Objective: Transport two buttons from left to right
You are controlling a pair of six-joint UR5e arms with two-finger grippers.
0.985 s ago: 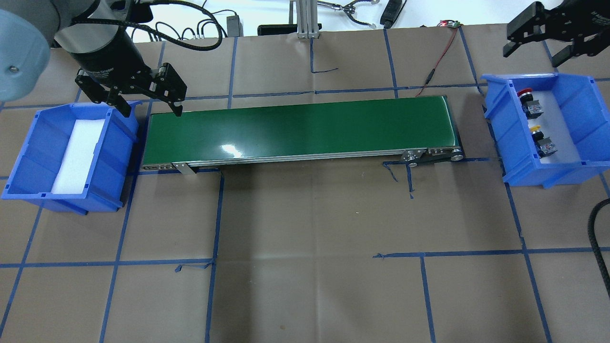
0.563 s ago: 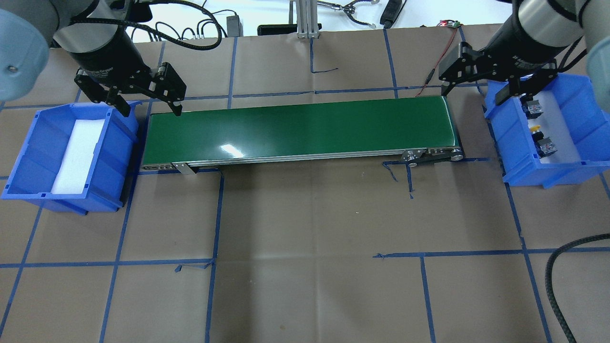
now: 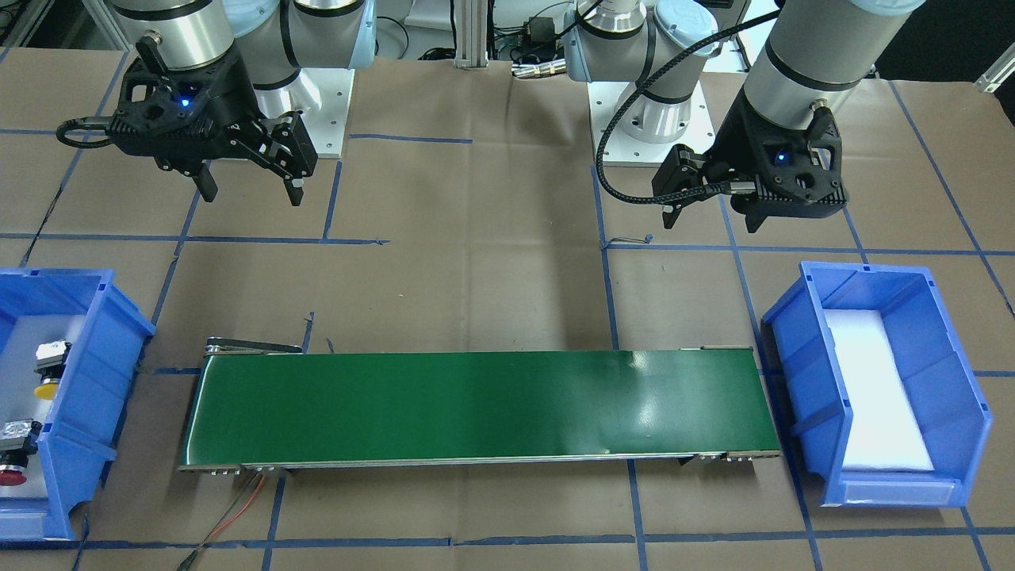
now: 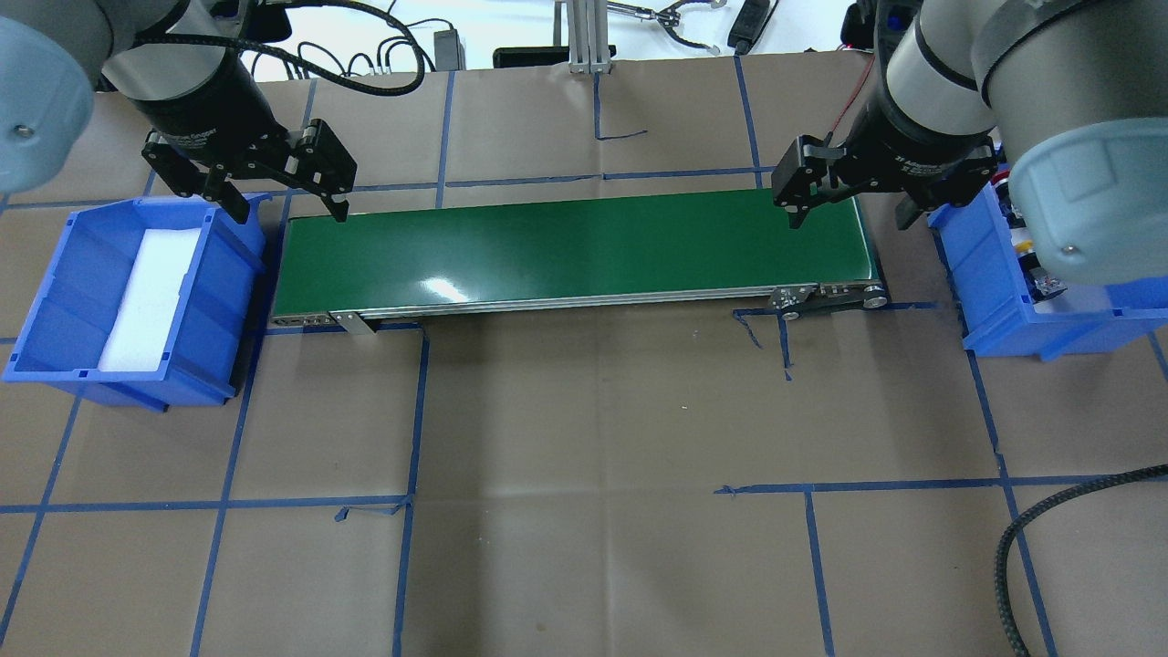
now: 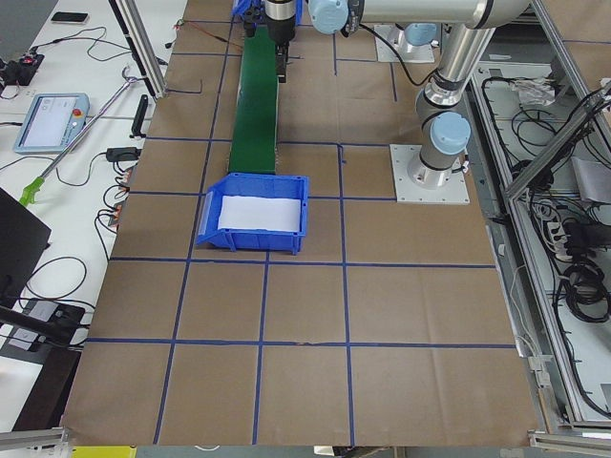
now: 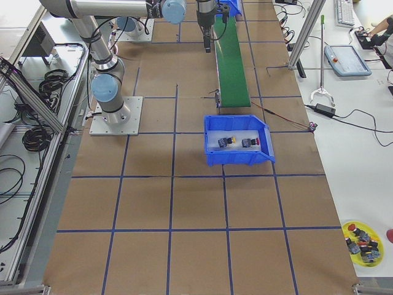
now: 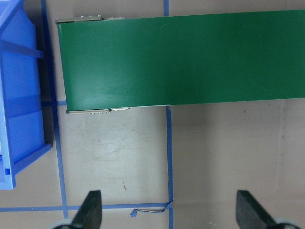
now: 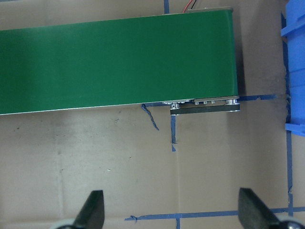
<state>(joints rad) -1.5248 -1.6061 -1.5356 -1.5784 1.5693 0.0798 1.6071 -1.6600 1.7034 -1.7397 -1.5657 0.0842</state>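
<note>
The yellow button (image 3: 47,387) and the red button (image 3: 11,474) lie in the blue bin (image 3: 87,412) at the robot's right; both show in the exterior right view, yellow (image 6: 225,142) and red (image 6: 249,142). In the overhead view my right arm hides most of that bin (image 4: 990,310). My right gripper (image 4: 849,219) is open and empty above the right end of the green conveyor belt (image 4: 575,251). My left gripper (image 4: 292,214) is open and empty above the belt's left end, beside the other blue bin (image 4: 55,310), which holds only white foam.
Both wrist views show bare belt and brown paper between open fingers (image 7: 90,212) (image 8: 93,210). A black cable (image 4: 1013,547) loops at the front right. A red wire (image 3: 238,500) runs from the belt. A yellow dish of spare parts (image 6: 362,236) sits on the side bench.
My right arm has swung in from the back right, past the right bin, to above the belt's right end, gripper still open. The left arm and the buttons have not moved.
</note>
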